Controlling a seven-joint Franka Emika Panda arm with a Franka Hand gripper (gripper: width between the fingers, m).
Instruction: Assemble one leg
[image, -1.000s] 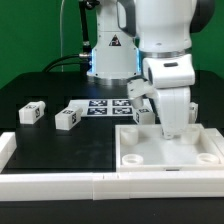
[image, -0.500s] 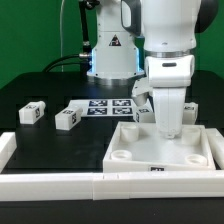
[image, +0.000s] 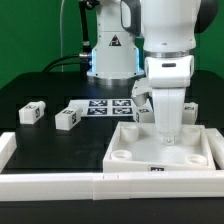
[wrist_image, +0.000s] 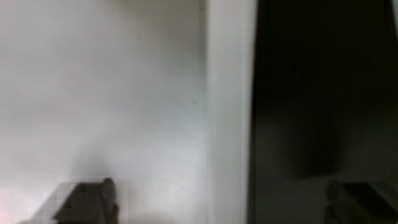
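Note:
The large white square panel (image: 140, 152) with round corner sockets lies at the front right of the black table. My gripper (image: 168, 135) points straight down at the panel's far right part, fingertips at its surface. In the wrist view the gripper (wrist_image: 222, 203) is open: its dark fingertips (wrist_image: 82, 200) stand wide apart, one over the white panel (wrist_image: 125, 100), the other over the dark table, with the panel's edge between them. It holds nothing. Two legs (image: 33, 112) (image: 67, 118) lie at the left. A third leg (image: 141, 113) sits just behind the gripper.
The marker board (image: 105, 106) lies flat at the table's middle back. A white rail (image: 60, 182) runs along the front edge, with a white block (image: 5, 147) at the far left. The robot's base (image: 112, 50) stands behind.
Since one second ago the panel has slid and turned a little toward the exterior view's left, with the gripper on it. Only the gripper's fingers have moved, opening in the last half second.

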